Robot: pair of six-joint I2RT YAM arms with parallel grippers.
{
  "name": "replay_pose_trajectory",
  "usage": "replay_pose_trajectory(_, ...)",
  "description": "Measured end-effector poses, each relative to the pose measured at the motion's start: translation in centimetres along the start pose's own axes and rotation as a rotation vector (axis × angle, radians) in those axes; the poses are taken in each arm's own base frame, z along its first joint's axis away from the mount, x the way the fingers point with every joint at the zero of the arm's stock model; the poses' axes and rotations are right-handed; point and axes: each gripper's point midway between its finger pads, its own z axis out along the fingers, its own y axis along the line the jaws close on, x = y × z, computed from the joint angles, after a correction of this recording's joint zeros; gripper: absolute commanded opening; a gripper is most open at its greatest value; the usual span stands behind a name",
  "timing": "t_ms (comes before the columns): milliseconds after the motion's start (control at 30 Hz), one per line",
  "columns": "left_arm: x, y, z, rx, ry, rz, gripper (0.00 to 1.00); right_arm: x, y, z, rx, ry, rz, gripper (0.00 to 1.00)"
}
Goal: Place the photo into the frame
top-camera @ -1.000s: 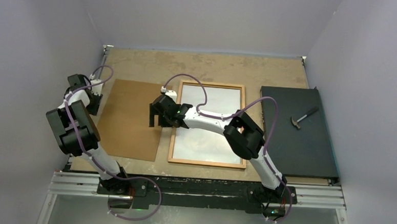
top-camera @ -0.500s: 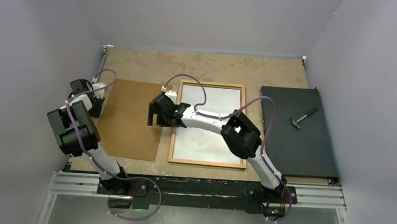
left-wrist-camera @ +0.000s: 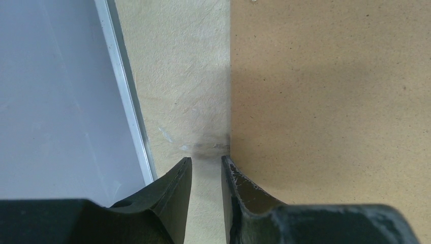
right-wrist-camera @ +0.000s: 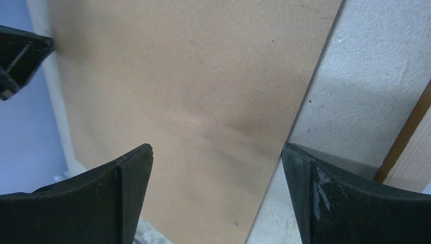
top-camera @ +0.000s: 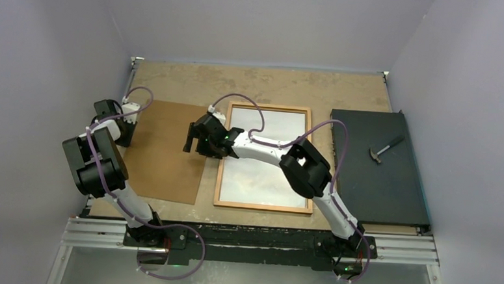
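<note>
The orange-brown frame lies flat mid-table. A whitish sheet fills it; it looks like the photo lying plain side up. A plain brown backing board lies to its left. My right gripper is open wide, straddling the board's right edge, with a frame rail just beyond. My left gripper sits at the board's left edge. Its jaws stand a narrow gap apart over bare table, with nothing between them.
A black slab with a small hammer on it lies right of the frame. Grey walls enclose the table on three sides. In the left wrist view the side wall and a metal edge strip are close by.
My right gripper has shifted back and slightly left along the board's right edge. My left gripper has moved a little to the right, and its jaws have narrowed.
</note>
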Motion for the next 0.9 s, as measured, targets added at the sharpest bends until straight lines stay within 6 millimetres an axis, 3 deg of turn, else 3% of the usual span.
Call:
replay_pose_trajectory(533, -1.3, -1.4, 0.8, 0.055, -0.048, 0.081, 0.17, 0.5, 1.3, -3.2, -0.26, 0.078, 0.203, 0.92)
replay_pose_trajectory(733, -1.5, -1.5, 0.8, 0.06, -0.056, 0.088, 0.14, -1.5, 4.1, -6.9, -0.418, 0.001, 0.212, 0.9)
replay_pose_trajectory(900, -1.5, -2.1, 0.6, 0.075, -0.064, 0.111, 0.12, -4.6, 8.2, -11.2, -0.634, -0.114, 0.21, 0.86)
